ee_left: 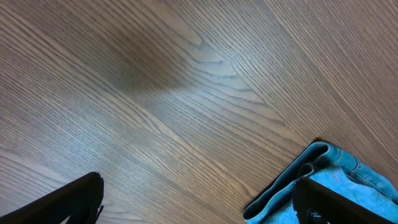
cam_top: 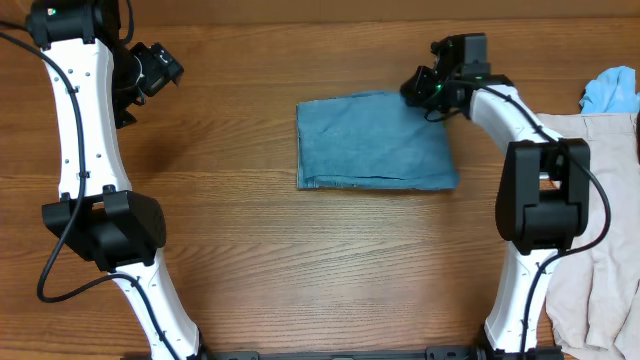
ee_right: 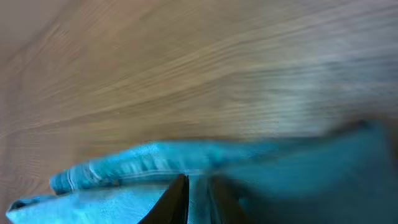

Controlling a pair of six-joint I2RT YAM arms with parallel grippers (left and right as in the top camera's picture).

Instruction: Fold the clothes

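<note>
1. 2 fingers [ee_right: 176, 198] of the right gripper [cam_top: 428, 88] sit nearly together, holding nothing, just above the blue cloth [cam_top: 375, 143]; that view is blurred.
2. This gripper is at the far right corner of the blue cloth, which lies folded and flat at the middle of the table [cam_top: 250, 250].
3. Fingers [ee_left: 74, 199] of the left gripper [cam_top: 155, 68] are wide apart; it hangs over bare wood at the far left, well apart from the cloth.
4. Beige clothes [cam_top: 600, 230] lie at the right edge, a light blue garment [cam_top: 612, 90] just beyond them.
</note>
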